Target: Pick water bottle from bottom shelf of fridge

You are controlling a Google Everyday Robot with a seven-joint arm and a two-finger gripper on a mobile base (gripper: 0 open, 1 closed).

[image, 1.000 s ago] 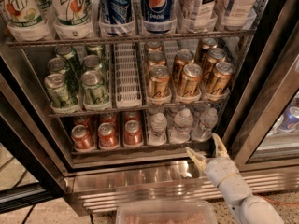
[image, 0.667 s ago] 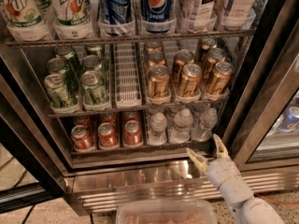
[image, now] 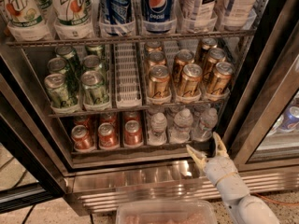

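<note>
The fridge (image: 42,139) stands open with wire shelves. On the bottom shelf (image: 140,149) three small clear water bottles with white caps stand in a row: left (image: 159,129), middle (image: 182,125) and right (image: 206,123). Orange-red cans (image: 108,135) stand to their left. My gripper (image: 208,150) is at the lower right, in front of the shelf's steel lip, just below the right bottle. Its two pale fingers are spread apart and hold nothing.
Green cans (image: 77,83) and gold cans (image: 189,78) fill the tier above. Tall soda cans (image: 159,6) stand on top. The black-edged glass door (image: 268,92) is at the left. A ribbed steel base panel (image: 140,190) and a clear tray (image: 166,213) lie below.
</note>
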